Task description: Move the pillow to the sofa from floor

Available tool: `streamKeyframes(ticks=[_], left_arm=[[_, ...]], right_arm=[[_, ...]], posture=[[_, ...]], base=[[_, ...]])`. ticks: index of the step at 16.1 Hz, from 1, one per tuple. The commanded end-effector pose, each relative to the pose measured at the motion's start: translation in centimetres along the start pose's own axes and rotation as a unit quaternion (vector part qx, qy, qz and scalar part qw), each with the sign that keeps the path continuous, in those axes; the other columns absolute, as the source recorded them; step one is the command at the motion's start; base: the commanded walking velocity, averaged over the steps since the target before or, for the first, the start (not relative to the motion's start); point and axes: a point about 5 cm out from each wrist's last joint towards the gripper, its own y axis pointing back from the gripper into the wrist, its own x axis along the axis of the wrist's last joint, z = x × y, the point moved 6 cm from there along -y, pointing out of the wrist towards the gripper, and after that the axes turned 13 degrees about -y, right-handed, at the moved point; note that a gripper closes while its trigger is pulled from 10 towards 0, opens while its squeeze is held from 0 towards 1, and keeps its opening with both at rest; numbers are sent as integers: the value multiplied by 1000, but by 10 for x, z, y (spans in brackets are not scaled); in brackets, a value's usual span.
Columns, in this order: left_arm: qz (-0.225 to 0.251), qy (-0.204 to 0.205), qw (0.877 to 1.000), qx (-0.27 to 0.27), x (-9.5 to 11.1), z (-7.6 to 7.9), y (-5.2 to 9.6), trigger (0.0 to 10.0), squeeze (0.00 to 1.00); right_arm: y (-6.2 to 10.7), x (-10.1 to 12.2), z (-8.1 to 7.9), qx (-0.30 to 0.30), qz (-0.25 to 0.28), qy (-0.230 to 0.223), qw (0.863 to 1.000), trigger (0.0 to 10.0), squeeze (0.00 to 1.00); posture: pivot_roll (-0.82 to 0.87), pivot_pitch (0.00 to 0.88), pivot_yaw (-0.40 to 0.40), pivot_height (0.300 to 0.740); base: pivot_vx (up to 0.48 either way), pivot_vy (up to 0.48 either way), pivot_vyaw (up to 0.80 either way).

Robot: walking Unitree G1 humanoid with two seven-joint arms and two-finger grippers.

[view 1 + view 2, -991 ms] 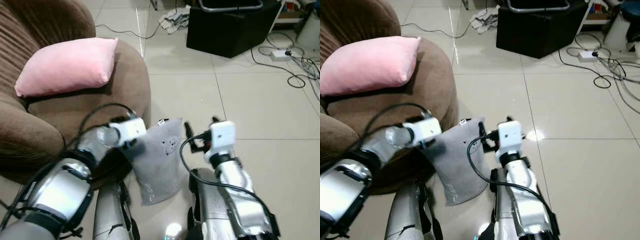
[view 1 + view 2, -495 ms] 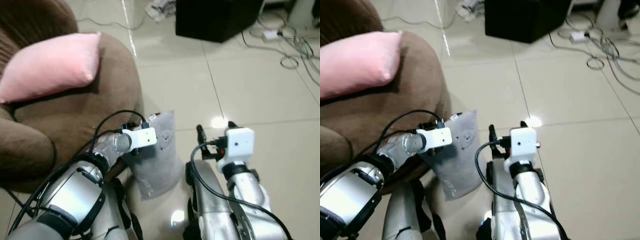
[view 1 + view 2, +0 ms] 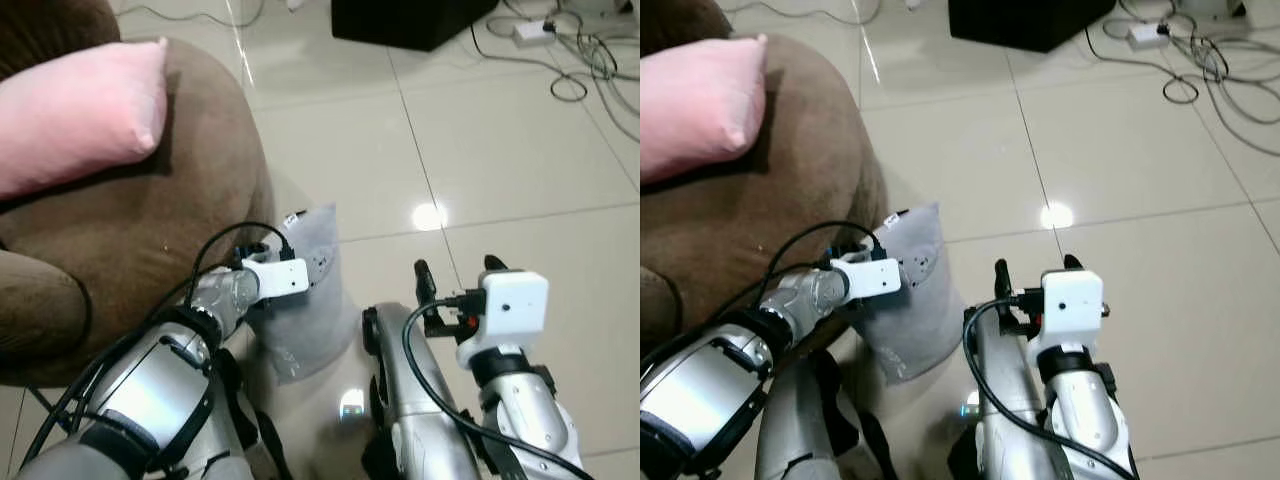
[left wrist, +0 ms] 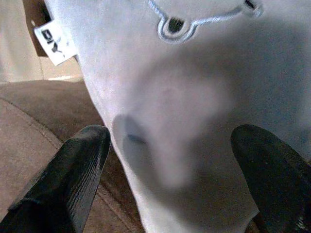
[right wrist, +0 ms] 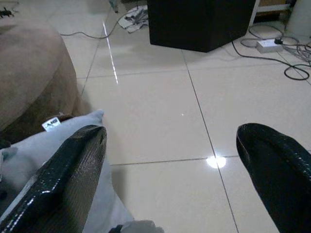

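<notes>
The grey pillow (image 3: pixel 308 300) stands on edge on the tiled floor (image 3: pixel 520 160), leaning against the brown sofa (image 3: pixel 150 220). The left gripper (image 4: pixel 165 179) is right up against its face, fingers spread wide to either side, clasping nothing. The right gripper (image 5: pixel 170 165) hovers beside the pillow, just to its right, fingers also spread and empty. A pink cushion (image 3: pixel 75 110) lies on the sofa.

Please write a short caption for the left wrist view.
Open left gripper closing in on the grey pillow beside the brown sofa.
</notes>
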Motion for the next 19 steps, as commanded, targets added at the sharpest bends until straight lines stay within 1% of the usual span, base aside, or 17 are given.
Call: streamKeyframes(ticks=[1,3,5,7,8,9,10,12,14,15,16,17,18,19], left_arm=[[-22,-12,1000,-8,-10,5,1,10000,0],[-29,-39,999,-18,-11,14,0,10000,0],[-34,-69,997,-16,-9,23,-1,10000,0],[-26,-77,997,-7,-2,25,-2,10000,0],[-13,-78,997,-3,6,24,-3,10000,0],[-6,-81,997,5,10,21,-3,10000,0],[0,-79,997,26,14,10,-3,10000,0],[9,-88,995,44,19,-3,-3,10000,0],[22,-87,992,89,26,-42,2,10000,0],[23,-87,991,96,26,-48,3,10000,0],[20,-97,988,115,26,-64,6,10000,0],[15,-114,985,129,24,-74,8,10000,0],[5,-123,984,132,21,-77,9,10000,0],[-7,-133,983,126,18,-74,8,10000,0]], right_arm=[[6,0,-1,-6,-8,-1,1000,10000,353],[11,-1,-1,-12,-13,-2,1000,10000,353],[17,-2,-1,-24,-20,-5,999,10000,349],[22,-4,0,-34,-25,-7,999,10000,349],[24,-5,1,-38,-27,-8,999,10000,349],[25,-6,1,-39,-29,-9,999,10000,353],[25,-7,1,-39,-32,-9,999,10000,353],[24,-8,-1,-37,-34,-9,999,10000,349],[23,-8,-2,-35,-33,-11,999,10000,353],[23,-8,-2,-35,-33,-11,999,10000,353],[24,-8,-3,-34,-34,-12,999,10000,349],[24,-9,-5,-34,-37,-14,999,10000,349],[25,-11,-7,-34,-40,-18,998,10000,353],[27,-13,-9,-35,-42,-22,998,10000,353]], posture=[[-493,339,93,522],[-519,350,101,522],[-541,357,112,522],[-548,360,119,522],[-548,363,122,522],[-543,363,123,522],[-531,363,123,522],[-524,362,124,522],[-510,367,125,522],[-508,370,125,522],[-501,379,129,522],[-498,384,134,522],[-502,390,139,522],[-511,394,143,522]], base=[[0,0,0],[0,0,0],[0,0,0],[0,0,0],[0,0,0],[0,0,0],[0,0,0],[0,0,0],[0,0,0],[0,0,0],[0,0,0],[0,0,0],[0,0,0],[0,0,0]])
